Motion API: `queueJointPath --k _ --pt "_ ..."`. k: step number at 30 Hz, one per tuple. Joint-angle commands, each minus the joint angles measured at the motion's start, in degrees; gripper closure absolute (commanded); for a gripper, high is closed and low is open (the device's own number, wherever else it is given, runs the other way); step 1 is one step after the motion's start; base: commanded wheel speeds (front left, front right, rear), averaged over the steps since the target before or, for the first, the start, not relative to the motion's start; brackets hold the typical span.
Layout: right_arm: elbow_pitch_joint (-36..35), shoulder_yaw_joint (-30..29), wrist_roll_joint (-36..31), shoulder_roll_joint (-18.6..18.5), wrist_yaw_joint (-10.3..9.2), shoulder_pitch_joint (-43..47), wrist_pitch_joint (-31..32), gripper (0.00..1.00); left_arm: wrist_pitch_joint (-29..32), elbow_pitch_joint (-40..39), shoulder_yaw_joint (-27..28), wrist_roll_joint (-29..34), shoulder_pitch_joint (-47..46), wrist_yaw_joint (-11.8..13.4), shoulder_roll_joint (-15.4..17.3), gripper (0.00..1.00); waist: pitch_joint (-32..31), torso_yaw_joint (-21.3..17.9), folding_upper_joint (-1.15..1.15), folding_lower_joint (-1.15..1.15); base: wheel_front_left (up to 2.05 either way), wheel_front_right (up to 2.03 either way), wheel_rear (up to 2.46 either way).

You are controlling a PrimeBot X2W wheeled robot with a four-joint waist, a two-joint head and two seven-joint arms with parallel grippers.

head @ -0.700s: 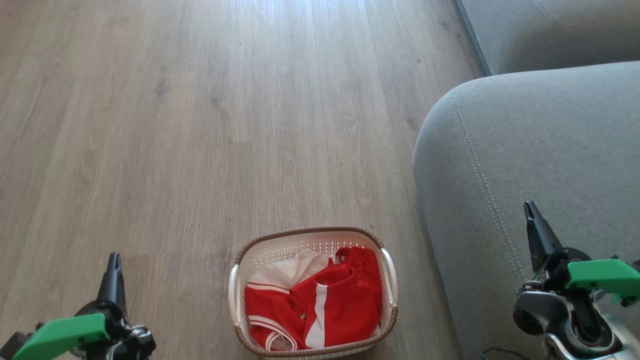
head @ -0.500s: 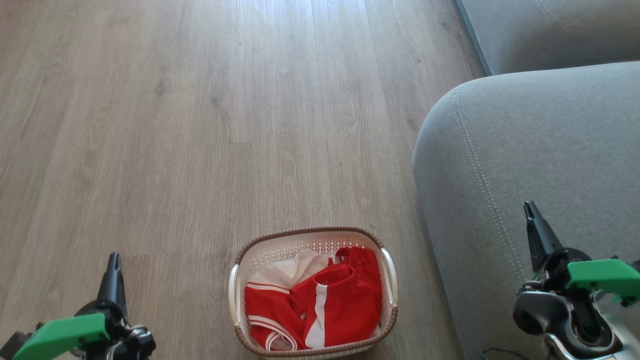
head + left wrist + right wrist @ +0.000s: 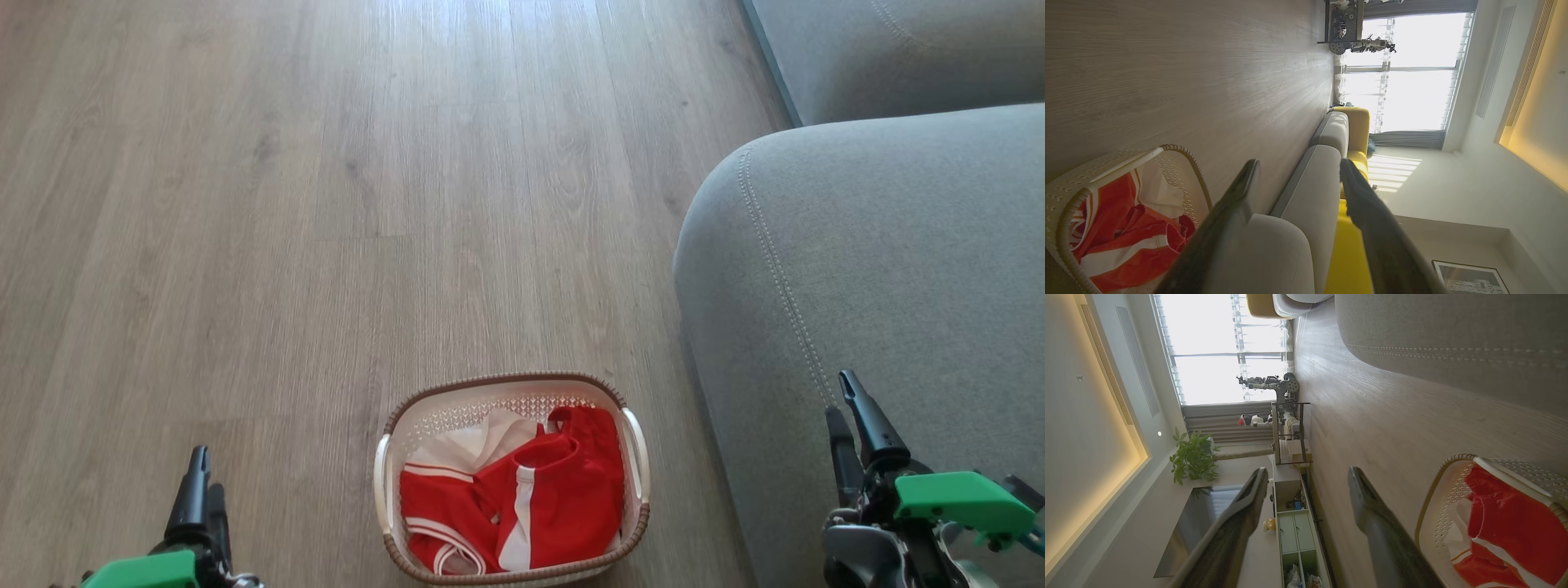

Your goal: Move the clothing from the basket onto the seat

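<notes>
The clothing (image 3: 522, 498), red shiny fabric with white stripes and a pale lining showing, lay crumpled inside the basket (image 3: 386, 482), filling most of it and reaching no higher than the brown rim. The basket stood on the wooden floor (image 3: 326, 204) at 6 o'clock in the head view, with its white handles at its 3 and 9 o'clock sides. At the basket's 3 o'clock, just beside it but not touching it, rose the rounded front of the seat (image 3: 898, 245), a grey cushion with a double line of stitching; its top was bare. A second grey cushion (image 3: 898, 49) lay at the seat's 12 o'clock.

The left gripper (image 3: 208, 471) hung above the floor at the basket's 9 o'clock, well apart from it, its jaws spread wide with nothing between them. The right gripper (image 3: 838, 394) hovered at the basket's 3 o'clock, in front of the seat's edge; its jaws also stood wide open and held nothing.
</notes>
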Motion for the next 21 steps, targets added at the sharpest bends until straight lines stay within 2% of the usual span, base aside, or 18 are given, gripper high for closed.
queueJointPath --k 1,21 --pt "-1.99 -1.32 -1.49 -0.11 0.00 -2.02 -0.17 0.00 -0.73 -2.37 0.10 0.95 -1.31 0.05 0.43 0.00 -0.06 0.01 0.00 0.00 0.00 0.00 0.00" --pt "-5.25 -4.65 -16.79 2.39 0.00 -1.28 -0.44 0.00 -3.96 -6.10 -2.07 12.84 -0.61 2.10 0.54 0.00 -0.53 0.15 0.00 0.00 0.00 0.00 0.00"
